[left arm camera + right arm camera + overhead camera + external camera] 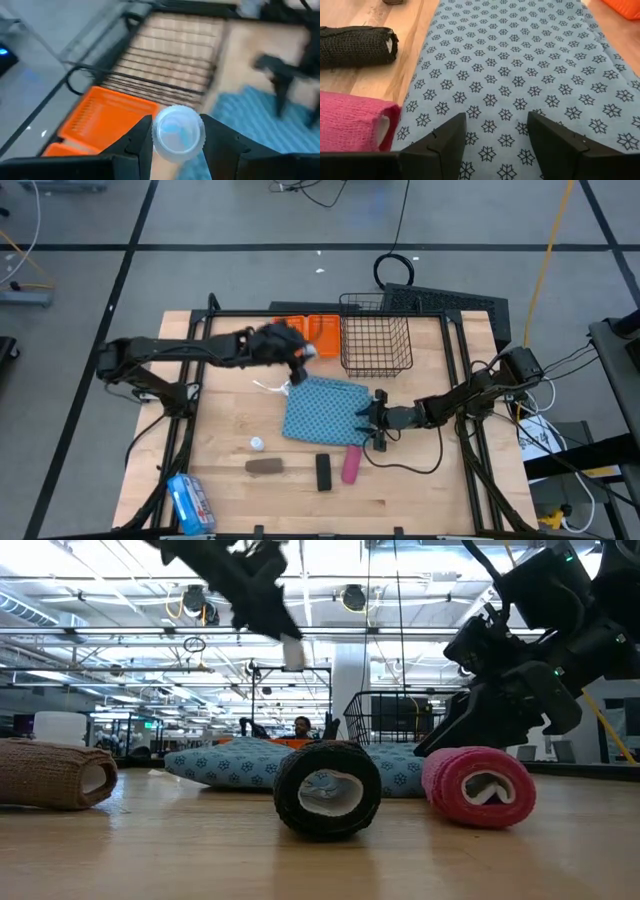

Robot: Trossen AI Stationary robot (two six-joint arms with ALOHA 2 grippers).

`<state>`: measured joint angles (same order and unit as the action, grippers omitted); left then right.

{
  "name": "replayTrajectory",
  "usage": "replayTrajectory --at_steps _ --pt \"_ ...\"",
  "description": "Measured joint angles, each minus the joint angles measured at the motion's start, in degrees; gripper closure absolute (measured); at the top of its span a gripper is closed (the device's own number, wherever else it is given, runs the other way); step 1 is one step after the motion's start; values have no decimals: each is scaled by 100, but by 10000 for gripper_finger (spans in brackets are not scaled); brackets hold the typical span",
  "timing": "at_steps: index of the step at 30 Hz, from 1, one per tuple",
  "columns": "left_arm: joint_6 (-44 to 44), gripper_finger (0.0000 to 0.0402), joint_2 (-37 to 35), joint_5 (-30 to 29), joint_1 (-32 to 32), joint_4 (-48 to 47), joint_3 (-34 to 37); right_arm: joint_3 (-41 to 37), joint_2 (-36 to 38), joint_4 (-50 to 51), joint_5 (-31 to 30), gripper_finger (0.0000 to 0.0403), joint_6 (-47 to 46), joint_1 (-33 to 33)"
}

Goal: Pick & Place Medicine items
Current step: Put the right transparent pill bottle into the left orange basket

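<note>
Three bandage rolls are lying along the table's front: brown [264, 466], black [323, 471], pink [351, 463]. Two white bottles: one [257, 444] sitting on the wood, one [177, 133] being pinched aloft by the left gripper [176, 145] (near the orange bin [102, 120]). The right gripper [494, 145] is hovering low, jaws spread, over the blue cloth [520, 75].

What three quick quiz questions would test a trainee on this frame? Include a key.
1. True or false: the left gripper holds a white bottle.
2. Which roll lies nearest the right gripper: A brown, B black, C pink?
3. Fill in: the right gripper's fingers hover open over the blue patterned ____.

Key:
1. True; it is held above the orange tray.
2. C, the pink roll; the black roll and brown roll lie farther.
3. cloth.
</note>
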<state>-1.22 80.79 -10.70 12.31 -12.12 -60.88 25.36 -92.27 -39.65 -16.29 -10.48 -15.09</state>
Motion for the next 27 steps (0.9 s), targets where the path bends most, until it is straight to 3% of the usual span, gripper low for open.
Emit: replayTrajectory --at_steps 13,27 --pt "-733 264 -87 -138 1579 724 663 -2 0 -148 -9 207 2 4" --pt "-1526 264 981 -136 2095 1317 692 -2 0 -180 -7 213 -52 7"
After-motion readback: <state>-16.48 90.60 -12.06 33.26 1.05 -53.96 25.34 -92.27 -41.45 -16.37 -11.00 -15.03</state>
